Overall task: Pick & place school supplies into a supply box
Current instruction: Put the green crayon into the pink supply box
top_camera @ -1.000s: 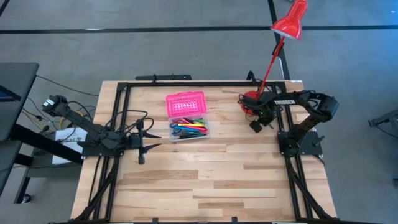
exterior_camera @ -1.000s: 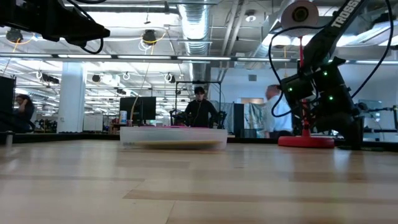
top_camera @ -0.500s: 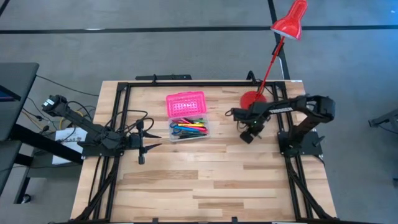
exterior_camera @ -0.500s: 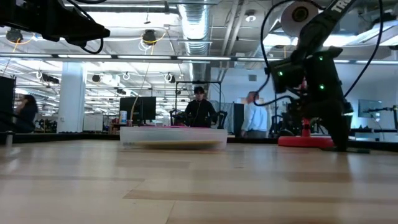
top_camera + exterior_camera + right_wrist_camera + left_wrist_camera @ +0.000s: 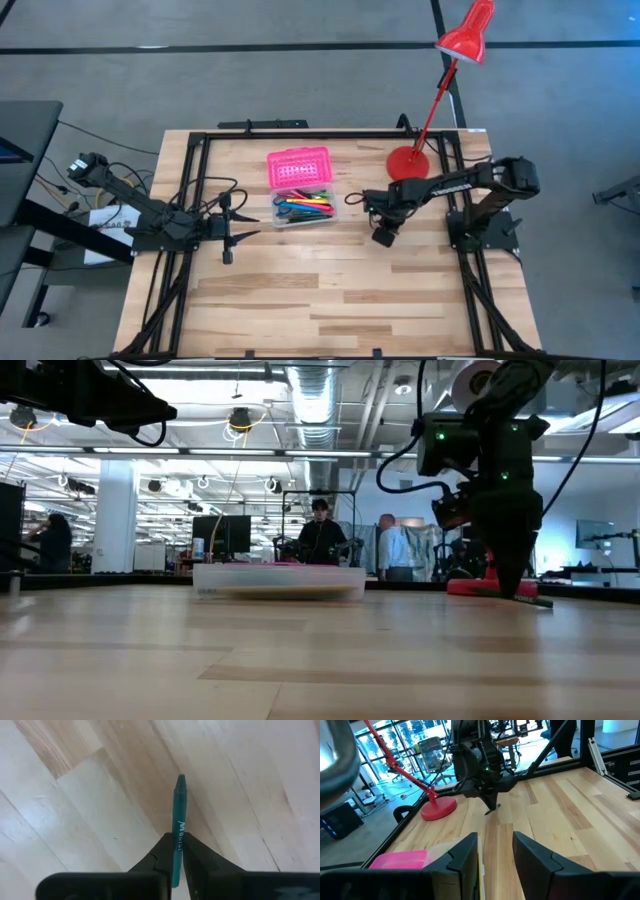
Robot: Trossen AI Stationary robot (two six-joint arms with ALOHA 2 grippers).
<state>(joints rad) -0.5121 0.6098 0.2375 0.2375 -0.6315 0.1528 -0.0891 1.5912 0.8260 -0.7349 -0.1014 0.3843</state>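
The supply box stands far of the table's middle, its pink lid [image 5: 298,167] open behind the clear base [image 5: 303,207], which holds several coloured school supplies. It also shows as the box [image 5: 280,580] in the low view. My right gripper [image 5: 377,214] hangs to the right of the box, pointing down and shut on a green marker [image 5: 179,815]. My left gripper [image 5: 495,855] waits open at the table's left, with nothing between its fingers. My right gripper pinches the green marker's shaft [image 5: 177,844] between its two fingers, just behind the white print. The fingers come from above, pointing down. The marker's free end [image 5: 540,602] sticks out past the fingertips on a slant, low over the table.
A red lamp stands with its round base [image 5: 407,160] at the far right, its stem leaning out over the table's far edge. A black frame [image 5: 300,134] runs around the tabletop. People stand in the room beyond the table.
My right gripper has swung from beside the lamp base toward the table's left and a little nearer, toward the box, rolling as it went. It stays shut on the green marker, which has travelled with it.
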